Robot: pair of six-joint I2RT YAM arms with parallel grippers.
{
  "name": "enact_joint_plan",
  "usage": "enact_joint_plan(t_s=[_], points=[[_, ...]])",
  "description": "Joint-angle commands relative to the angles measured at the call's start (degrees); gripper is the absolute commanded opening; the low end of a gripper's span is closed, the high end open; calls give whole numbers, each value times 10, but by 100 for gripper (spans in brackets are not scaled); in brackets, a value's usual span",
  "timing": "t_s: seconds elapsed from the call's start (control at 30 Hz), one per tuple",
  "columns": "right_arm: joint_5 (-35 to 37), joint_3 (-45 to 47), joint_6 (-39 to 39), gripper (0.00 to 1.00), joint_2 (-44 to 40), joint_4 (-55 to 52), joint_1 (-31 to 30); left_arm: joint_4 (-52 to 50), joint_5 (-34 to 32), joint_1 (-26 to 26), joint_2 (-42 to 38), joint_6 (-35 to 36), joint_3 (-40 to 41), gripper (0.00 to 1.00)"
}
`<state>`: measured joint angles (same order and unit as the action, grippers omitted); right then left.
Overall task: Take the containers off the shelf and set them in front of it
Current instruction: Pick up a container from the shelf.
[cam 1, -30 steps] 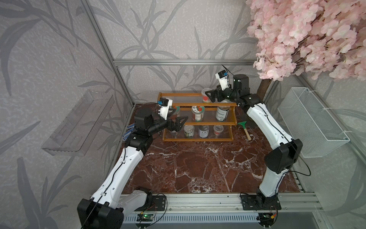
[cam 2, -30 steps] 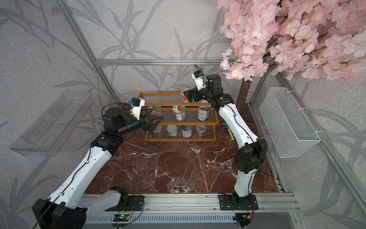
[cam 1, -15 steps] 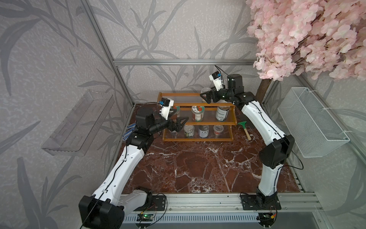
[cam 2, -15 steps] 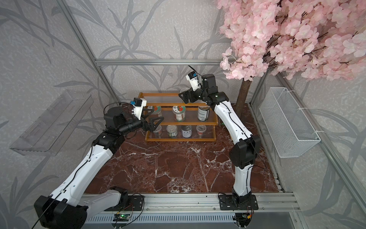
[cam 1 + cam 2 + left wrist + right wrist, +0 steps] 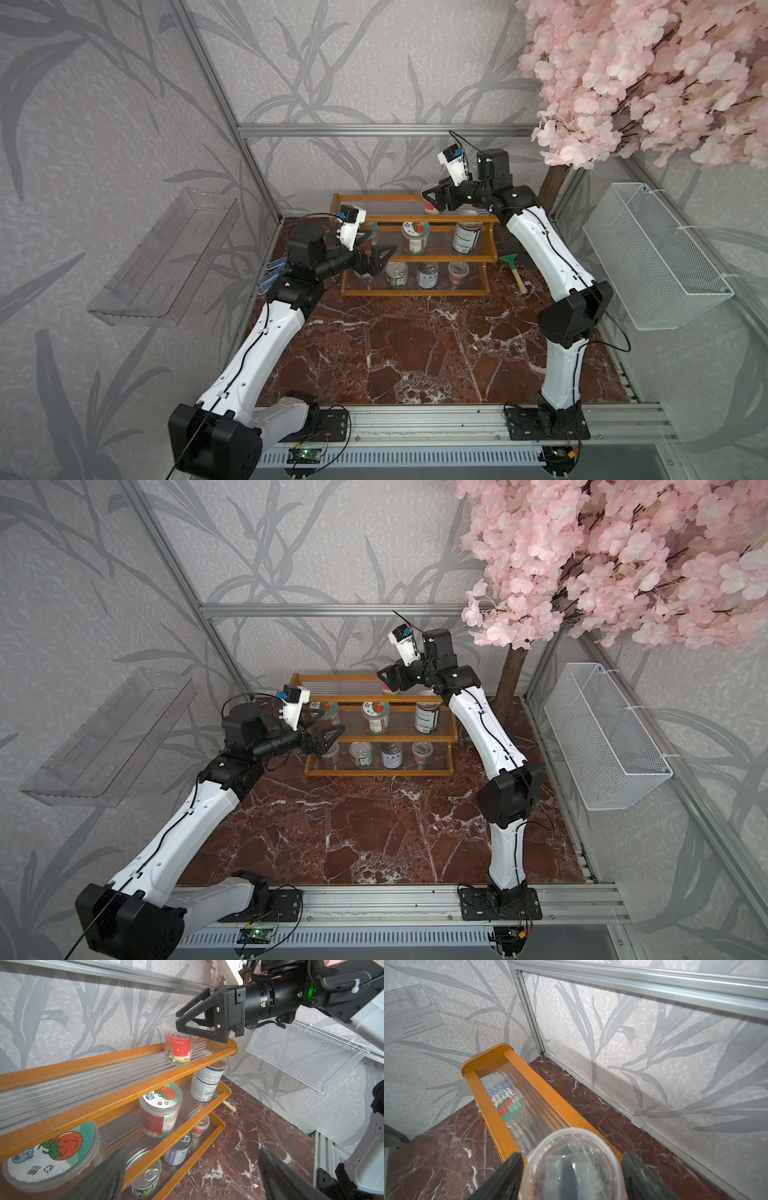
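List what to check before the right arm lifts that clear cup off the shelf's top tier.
1. Right gripper straddles the clear plastic cup with the red label: ok.
2. Its fingers clamped on the cup's rim: cannot tell; they sit close at both sides.
3. Cup alone on the top tier of the orange-brown wooden stepped shelf: ok.
4. Left gripper open and lower, by the middle tier, out of the lift path: ok.
5. Red marble floor in front of the shelf bare for set-down: ok.
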<state>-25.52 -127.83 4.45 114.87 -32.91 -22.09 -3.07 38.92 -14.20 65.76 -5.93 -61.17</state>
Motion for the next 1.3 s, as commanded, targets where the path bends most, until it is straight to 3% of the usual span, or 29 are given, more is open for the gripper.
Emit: enact_joint_plan(t_s=[0.0, 0.1, 0.2, 0.5, 0.9, 1.17, 1.27], points=[[-2, -14, 14, 81, 9, -28, -3, -2, 9, -2, 4, 13, -11, 100], [0, -11, 15, 90, 7, -29, -5, -2, 12, -2, 8, 14, -11, 100], [3, -15, 18, 89, 7, -34, -6, -1, 15, -1, 10, 15, -10, 100], [14, -15, 21, 71, 1, -35, -6, -3, 17, -1, 9, 16, -7, 100], [-22, -7, 38, 68, -57, -50, -14, 1, 35, -1, 13, 0, -26, 100], [-62, 122, 54, 67, -168, -32, -41, -26, 42, -2, 1, 0, -49, 100], [-65, 235, 48, 67, -236, 27, -64, -56, 39, -1, -13, 12, -47, 100]])
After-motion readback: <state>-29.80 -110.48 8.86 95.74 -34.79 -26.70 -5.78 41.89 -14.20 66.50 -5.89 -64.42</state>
